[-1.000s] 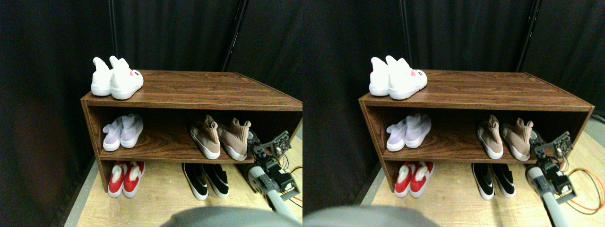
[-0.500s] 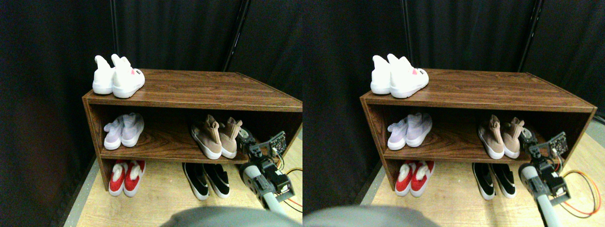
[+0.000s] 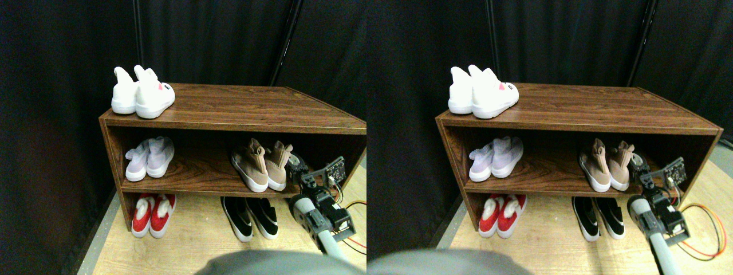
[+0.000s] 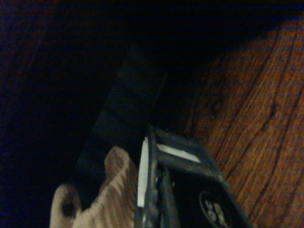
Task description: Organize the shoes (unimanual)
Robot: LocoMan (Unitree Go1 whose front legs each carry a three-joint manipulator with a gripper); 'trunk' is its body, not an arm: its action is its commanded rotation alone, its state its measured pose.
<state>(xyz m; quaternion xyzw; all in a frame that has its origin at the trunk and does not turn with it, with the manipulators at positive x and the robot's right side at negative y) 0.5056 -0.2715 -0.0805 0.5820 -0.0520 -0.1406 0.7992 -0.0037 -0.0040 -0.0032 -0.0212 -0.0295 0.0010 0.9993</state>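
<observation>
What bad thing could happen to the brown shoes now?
The claw sits right against the right tan shoe on the middle shelf. One more push might tip it, or shove it into the left tan shoe and knock that askew. Both stand near the shelf's front edge, so one might slip off toward the black shoes.

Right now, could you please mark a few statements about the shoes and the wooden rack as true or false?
1. A pair of white high-top shoes stands on top of the dark brown wooden rack. True.
2. The tan knit sock-shoes sit on the floor. False: they sit on the middle shelf.
3. The red-and-white shoes sit at the bottom left. True.
4. The black low slip-ons share a shelf with the pale lilac shoes. False: they sit one level below.
5. The right gripper is beside the tan pair. True.
</observation>
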